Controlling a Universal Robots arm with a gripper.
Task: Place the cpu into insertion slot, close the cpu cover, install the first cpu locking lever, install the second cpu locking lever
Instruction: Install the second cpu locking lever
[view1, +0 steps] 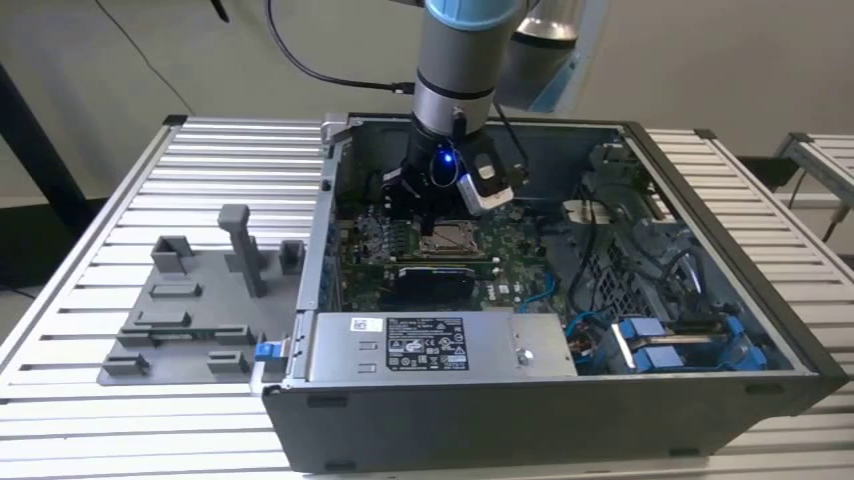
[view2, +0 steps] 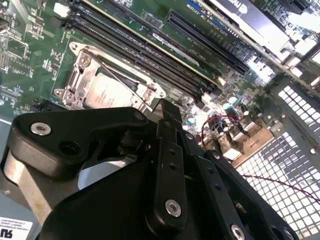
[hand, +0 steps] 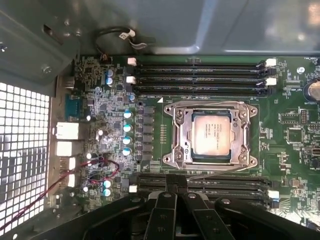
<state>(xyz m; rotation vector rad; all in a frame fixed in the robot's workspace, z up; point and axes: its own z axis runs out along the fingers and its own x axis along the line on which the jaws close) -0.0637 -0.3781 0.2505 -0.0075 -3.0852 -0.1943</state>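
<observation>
The cpu (hand: 212, 132), a silver-tan square, lies flat in the insertion slot (hand: 248, 111) on the green motherboard (hand: 295, 150). Around the chip the silver cpu cover (hand: 182, 134) lies down over the slot. One thin wire locking lever (hand: 210, 103) runs along the far side of the slot, a second lever (hand: 220, 173) along the side nearest my gripper. My gripper (hand: 175, 181) is shut just beside the slot, its tips close to that lever's end; I cannot tell whether they touch. In the second wrist view the cpu (view2: 111, 95) shows past the black fingers (view2: 167, 125). In the exterior view the gripper (view1: 430, 208) hangs low over the slot (view1: 447, 239).
The board sits inside an open computer case (view1: 747, 330). Memory slots (hand: 200, 75) run on both sides of the socket. A perforated case wall (hand: 22, 150), a grey power supply (view1: 427, 345) and blue cables (view1: 667, 345) are nearby. A grey fixture plate (view1: 187, 300) lies outside the case.
</observation>
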